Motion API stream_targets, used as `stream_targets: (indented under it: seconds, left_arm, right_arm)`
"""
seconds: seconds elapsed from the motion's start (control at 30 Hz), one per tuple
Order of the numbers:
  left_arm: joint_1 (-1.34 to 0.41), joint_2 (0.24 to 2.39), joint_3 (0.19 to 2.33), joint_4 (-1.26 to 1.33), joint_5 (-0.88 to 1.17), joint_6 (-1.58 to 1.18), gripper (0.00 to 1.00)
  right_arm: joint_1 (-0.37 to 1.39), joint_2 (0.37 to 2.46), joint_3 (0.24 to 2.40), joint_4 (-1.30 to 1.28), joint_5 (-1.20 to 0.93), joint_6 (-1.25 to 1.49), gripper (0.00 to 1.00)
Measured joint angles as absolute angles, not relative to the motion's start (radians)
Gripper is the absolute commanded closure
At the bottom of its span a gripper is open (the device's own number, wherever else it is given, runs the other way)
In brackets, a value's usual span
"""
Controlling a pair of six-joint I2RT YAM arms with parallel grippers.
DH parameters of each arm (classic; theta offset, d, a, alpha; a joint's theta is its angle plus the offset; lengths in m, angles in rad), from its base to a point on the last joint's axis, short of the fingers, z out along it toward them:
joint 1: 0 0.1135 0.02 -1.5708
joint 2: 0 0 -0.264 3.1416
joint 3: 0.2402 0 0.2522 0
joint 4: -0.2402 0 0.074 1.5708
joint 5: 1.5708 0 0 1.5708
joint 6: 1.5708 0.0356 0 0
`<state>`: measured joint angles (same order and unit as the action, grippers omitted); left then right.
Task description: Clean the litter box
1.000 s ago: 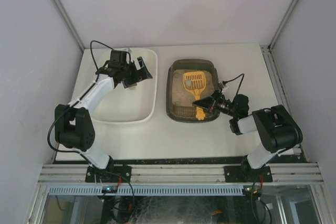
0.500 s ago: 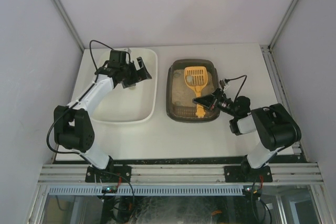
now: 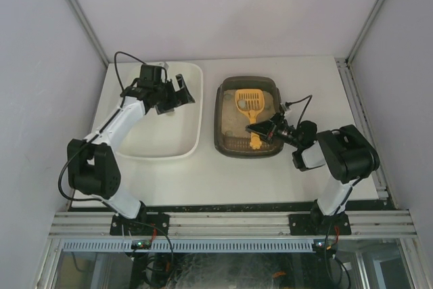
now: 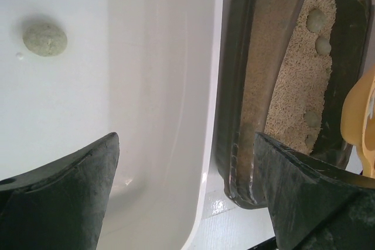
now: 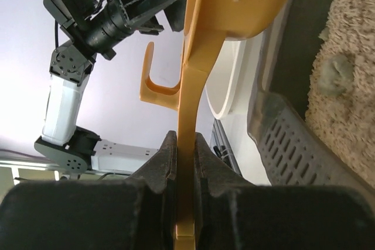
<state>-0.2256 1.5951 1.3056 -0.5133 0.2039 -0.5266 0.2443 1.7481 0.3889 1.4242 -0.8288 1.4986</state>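
The dark grey-brown litter box with beige litter sits at table centre. My right gripper is shut on the handle of a yellow slotted scoop, whose head is over the box's far half with a grey clump in it. In the right wrist view the pads pinch the handle above the box rim. My left gripper is open and empty over the white tub's right wall. In the left wrist view its fingers straddle the tub wall and the box rim.
One grey clump lies on the white tub's floor. Several clumps lie in the litter, one near the scoop. The tub and litter box stand side by side with a narrow gap. Enclosure walls ring the table.
My right gripper has barely moved, and the scoop sits about where it was. The left arm has barely moved.
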Motion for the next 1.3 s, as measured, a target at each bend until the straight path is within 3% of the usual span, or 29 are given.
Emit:
stream_targets:
  seconds: [0.33, 0.8, 1.0, 1.3]
  left_arm:
    - [-0.206, 1.509, 1.319, -0.563, 0.186, -0.471, 0.00]
    - [0.112, 1.225, 1.380, -0.586, 0.155, -0.400, 0.00]
    - [0.230, 1.219, 1.343, -0.614, 0.194, -0.368, 0.00]
    - [0.296, 1.224, 1.333, -0.683, 0.276, -0.316, 0.00]
  right_arm:
    - [0.271, 1.773, 0.464, 1.369, -0.846, 1.509, 1.00]
    - [0.484, 1.524, 0.704, 0.536, -0.764, 1.061, 1.00]
    - [0.654, 1.569, 1.050, 0.041, -0.606, 0.798, 1.00]
    - [0.869, 1.755, 1.479, -0.483, -0.351, 0.533, 1.00]
